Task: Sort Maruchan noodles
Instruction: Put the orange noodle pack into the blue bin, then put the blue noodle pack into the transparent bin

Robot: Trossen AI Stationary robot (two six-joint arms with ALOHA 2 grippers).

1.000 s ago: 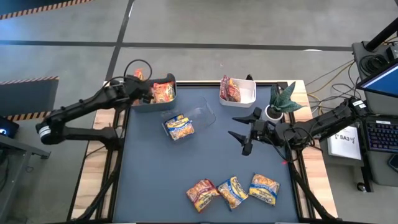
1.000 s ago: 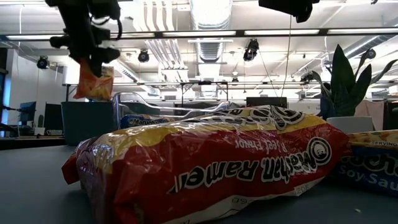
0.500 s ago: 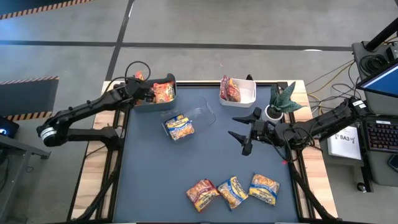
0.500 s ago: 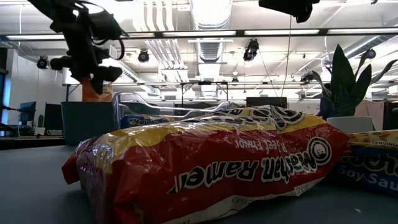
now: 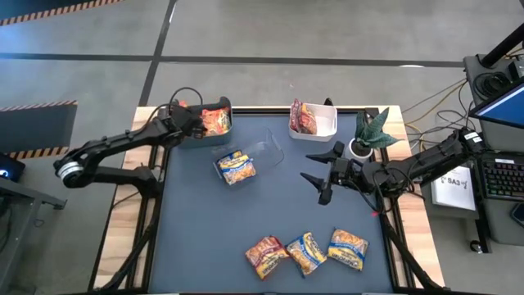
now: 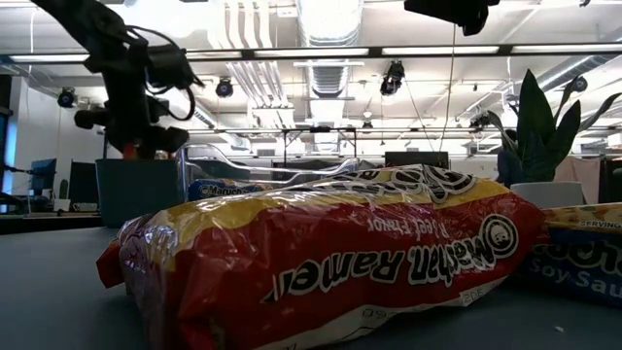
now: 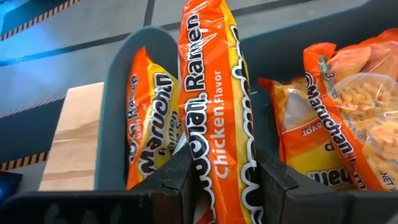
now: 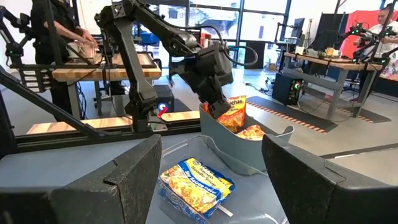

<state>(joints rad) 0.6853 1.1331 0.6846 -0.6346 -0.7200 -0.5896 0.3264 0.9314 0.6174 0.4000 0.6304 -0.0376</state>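
My left gripper [image 5: 190,123] is over the left end of the teal bin [image 5: 202,141] at the table's far left, shut on an orange Maruchan chicken packet [image 7: 214,93]. More orange packets [image 7: 329,112] stand in that bin. My right gripper [image 5: 316,177] hangs open above the table's right middle, with nothing between its fingers. A blue-yellow packet [image 5: 236,166] lies in the clear bin [image 5: 268,150]. Dark red packets [image 5: 303,117] stand in the white bin [image 5: 322,123]. Three packets [image 5: 306,251] lie flat near the front edge. My left gripper pinches the orange packet by its two flat faces [image 7: 219,171], near its end closest to the wrist, between the two fingers [image 7: 179,182]. The fingers slant down from the table's left side. The packet stands on edge and reaches forward over the bin; whether it touches the bin I cannot tell.
A potted plant [image 5: 370,131] stands at the far right beside the white bin. The dark mat [image 5: 205,238] between the bins and the front row of packets is bare. A red packet [image 6: 330,262] fills the low view close to the camera.
My left gripper has sunk toward the teal bin with the orange packet, drifting a little toward the table's front edge. The packet, seen hanging clear above the bin in the low view, now sits down at the bin's rim. The gripper stays shut on it.
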